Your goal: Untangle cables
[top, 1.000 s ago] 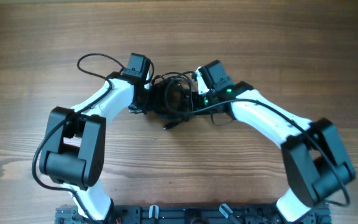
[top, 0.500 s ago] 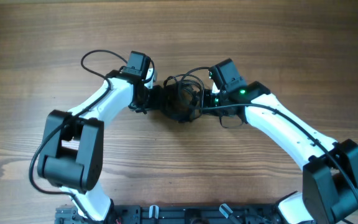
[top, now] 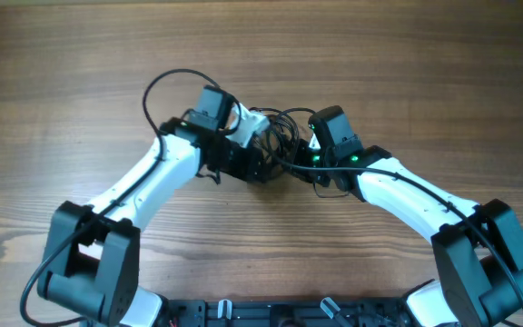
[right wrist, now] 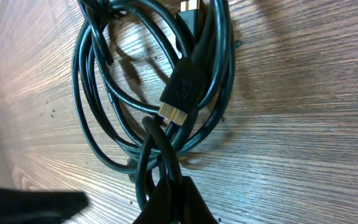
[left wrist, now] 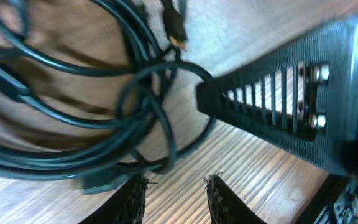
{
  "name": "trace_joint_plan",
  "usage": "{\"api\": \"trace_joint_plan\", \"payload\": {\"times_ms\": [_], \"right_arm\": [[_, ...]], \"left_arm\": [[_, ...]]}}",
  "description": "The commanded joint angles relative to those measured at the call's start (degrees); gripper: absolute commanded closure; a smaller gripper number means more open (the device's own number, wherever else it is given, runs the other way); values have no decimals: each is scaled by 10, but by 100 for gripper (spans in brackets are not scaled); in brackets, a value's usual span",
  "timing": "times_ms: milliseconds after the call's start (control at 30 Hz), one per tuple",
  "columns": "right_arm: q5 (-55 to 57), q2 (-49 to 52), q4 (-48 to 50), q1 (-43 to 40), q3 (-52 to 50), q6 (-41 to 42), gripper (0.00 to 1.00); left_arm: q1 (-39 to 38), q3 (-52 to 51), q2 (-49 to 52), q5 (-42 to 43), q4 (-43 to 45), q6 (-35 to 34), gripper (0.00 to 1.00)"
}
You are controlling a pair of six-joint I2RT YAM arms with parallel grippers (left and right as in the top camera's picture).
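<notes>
Pinching one loop of the cables [right wrist: 188, 81] in closed right fingers [right wrist: 190, 208], with the rest coiled on the surface [right wrist: 291, 155] just ahead of parted, empty left fingers [left wrist: 131, 200].

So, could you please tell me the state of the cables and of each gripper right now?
cables, looped in a tangled coil, lying on the table
left gripper, open, nothing between its fingers
right gripper, shut on strands at the coil's edge
</notes>
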Motion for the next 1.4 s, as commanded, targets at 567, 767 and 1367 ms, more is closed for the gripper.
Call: {"api": "trace_joint_plan", "payload": {"times_ms": [567,767,1367], "right_arm": [[0,-3,3,-4,-6,6,96],[0,-3,3,-4,-6,4,96],[-10,-3,-15,-4,-6,3,68]], "left_arm": [[-67,-55,41,-118,131,-142,66],[-67,-55,41,-131,130,-142,68],[-67,-55,61,-117,144,-155,96]]}}
